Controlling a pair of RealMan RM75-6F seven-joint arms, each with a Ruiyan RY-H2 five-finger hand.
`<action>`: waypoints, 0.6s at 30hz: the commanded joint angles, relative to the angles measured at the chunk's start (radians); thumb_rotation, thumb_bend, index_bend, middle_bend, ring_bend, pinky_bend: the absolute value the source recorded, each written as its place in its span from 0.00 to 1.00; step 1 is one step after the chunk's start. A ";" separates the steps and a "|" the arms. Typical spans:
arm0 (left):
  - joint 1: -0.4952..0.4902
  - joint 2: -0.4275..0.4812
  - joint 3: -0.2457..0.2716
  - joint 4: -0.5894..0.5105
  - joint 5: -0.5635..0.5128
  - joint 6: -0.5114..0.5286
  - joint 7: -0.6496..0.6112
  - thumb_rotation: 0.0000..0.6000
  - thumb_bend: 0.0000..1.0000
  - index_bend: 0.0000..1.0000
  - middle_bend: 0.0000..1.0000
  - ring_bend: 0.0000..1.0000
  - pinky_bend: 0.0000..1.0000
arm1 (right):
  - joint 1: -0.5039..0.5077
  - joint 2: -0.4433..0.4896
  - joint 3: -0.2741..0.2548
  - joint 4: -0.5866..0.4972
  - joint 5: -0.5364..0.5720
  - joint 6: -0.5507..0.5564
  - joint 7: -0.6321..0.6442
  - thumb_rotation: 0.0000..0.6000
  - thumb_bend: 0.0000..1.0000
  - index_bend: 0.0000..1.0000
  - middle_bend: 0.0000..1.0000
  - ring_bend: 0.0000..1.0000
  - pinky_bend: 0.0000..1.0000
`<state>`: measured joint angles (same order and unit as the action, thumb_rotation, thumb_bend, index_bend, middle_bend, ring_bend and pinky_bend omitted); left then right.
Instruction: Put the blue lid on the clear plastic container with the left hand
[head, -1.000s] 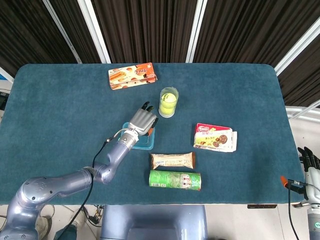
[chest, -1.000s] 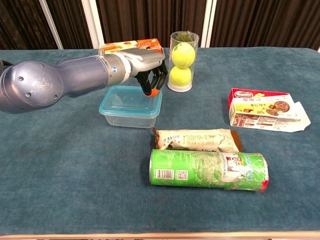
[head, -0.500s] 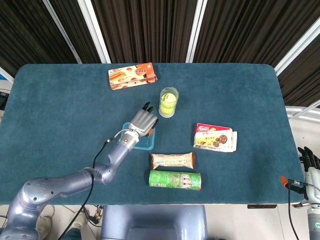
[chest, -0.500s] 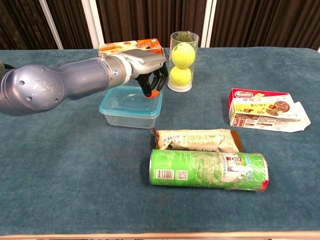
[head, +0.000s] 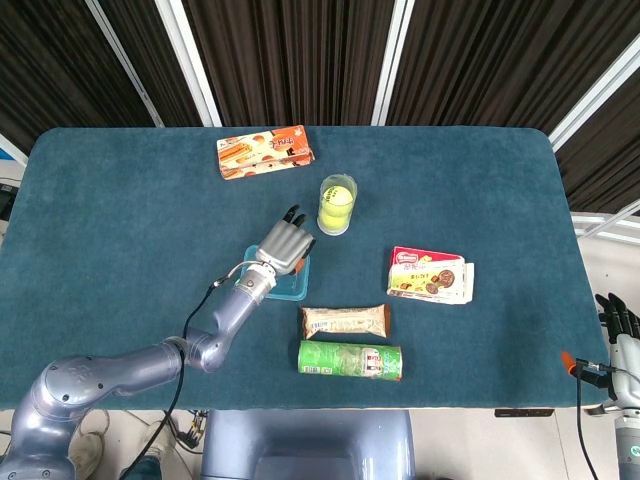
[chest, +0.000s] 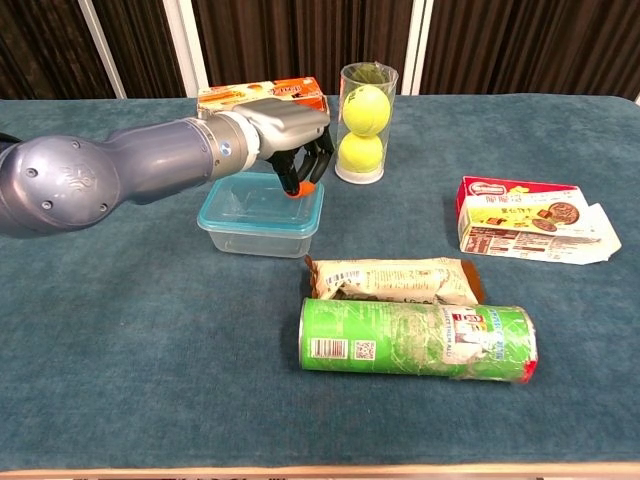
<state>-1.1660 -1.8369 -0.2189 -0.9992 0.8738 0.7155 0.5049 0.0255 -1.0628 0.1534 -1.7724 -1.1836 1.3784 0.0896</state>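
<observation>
Your left robot hand (chest: 295, 140) sits over the far right corner of the blue lid (chest: 262, 198), fingers curled downward with the tips at or just above the lid's surface; it has hold of nothing that you can make out. The lid lies on top of the clear plastic container (chest: 255, 232), left of centre in the chest view, just in front of the tennis ball tube (chest: 364, 122).

What could go wrong: you are pressing, if at all, on one corner only. Push too hard there and the opposite edge may lift, or the light container may skid on the worktop (chest: 130, 350) towards the snack bar (chest: 395, 281). Swing the fingers right and they may knock the tube, which stands near.

Whether the lid has snapped down all round is not clear; the rim under the fingers is covered, and the head view shows only a sliver of blue beside the hand. Actual contact between fingertips and lid cannot be judged. Your right robot hand (head: 620, 325) is half cut off at the lower right edge of the head view, holding nothing visible, fingers too small to read.
</observation>
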 joint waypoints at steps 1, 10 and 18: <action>0.006 0.026 -0.009 -0.044 0.010 0.025 0.006 1.00 0.52 0.64 0.60 0.13 0.02 | 0.000 0.000 0.000 0.000 -0.001 0.001 -0.001 1.00 0.29 0.10 0.00 0.00 0.00; 0.035 0.128 -0.001 -0.243 0.067 0.110 0.038 1.00 0.52 0.64 0.60 0.13 0.02 | 0.001 -0.001 0.000 0.001 0.000 0.000 -0.005 1.00 0.29 0.10 0.00 0.00 0.00; 0.067 0.185 0.044 -0.388 0.117 0.142 0.055 1.00 0.52 0.64 0.59 0.13 0.02 | 0.001 -0.004 0.001 0.004 0.000 0.003 -0.007 1.00 0.29 0.10 0.00 0.00 0.00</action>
<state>-1.1085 -1.6645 -0.1872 -1.3686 0.9783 0.8495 0.5557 0.0266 -1.0662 0.1541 -1.7687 -1.1833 1.3810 0.0825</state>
